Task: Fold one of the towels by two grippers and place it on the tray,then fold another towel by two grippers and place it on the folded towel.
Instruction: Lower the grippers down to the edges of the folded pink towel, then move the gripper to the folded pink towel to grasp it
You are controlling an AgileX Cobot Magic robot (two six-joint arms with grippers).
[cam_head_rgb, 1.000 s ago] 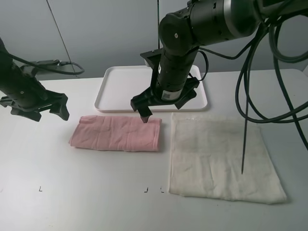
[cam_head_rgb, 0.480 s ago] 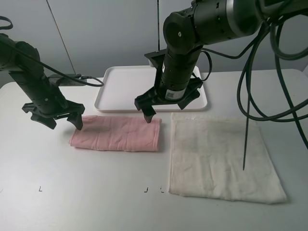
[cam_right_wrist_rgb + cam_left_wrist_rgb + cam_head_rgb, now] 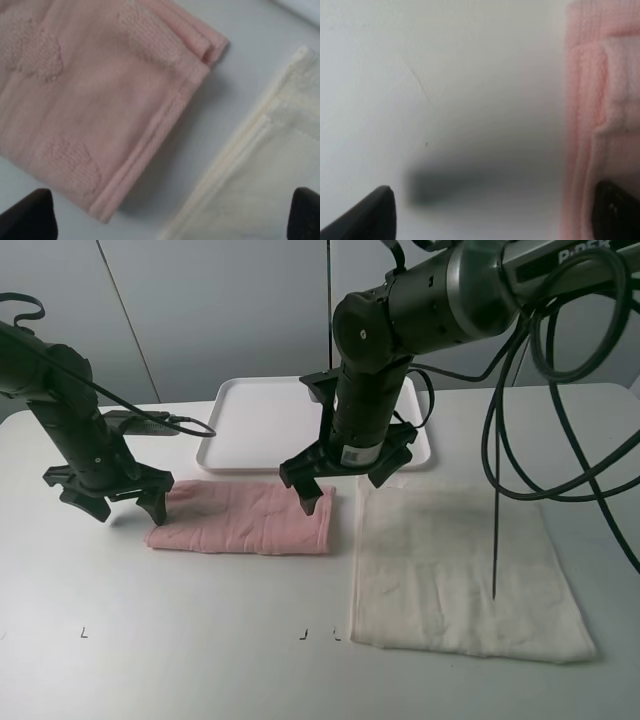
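Black-fingered, hovering left gripper (image 3: 128, 508) and right gripper (image 3: 343, 492), fingers (image 3: 158, 506) spread empty, at either end of the folded pale pink cloth towel (image 3: 245, 518) on the white counter (image 3: 200, 640), leaving its placing on the white plastic tray (image 3: 260, 400) and folding the cream-white cloth towel (image 3: 460, 570) pending.

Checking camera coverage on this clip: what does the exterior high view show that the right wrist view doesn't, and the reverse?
Only exterior high: the left gripper, open at the end of the pink towel away from the cream towel, and the full outlines of both towels, pink folded, cream spread flat. Only right wrist: the stacked layers and hems at the pink towel's corner, close up. Both: the open right gripper over the pink towel's end nearest the cream towel, with bare table between the two.
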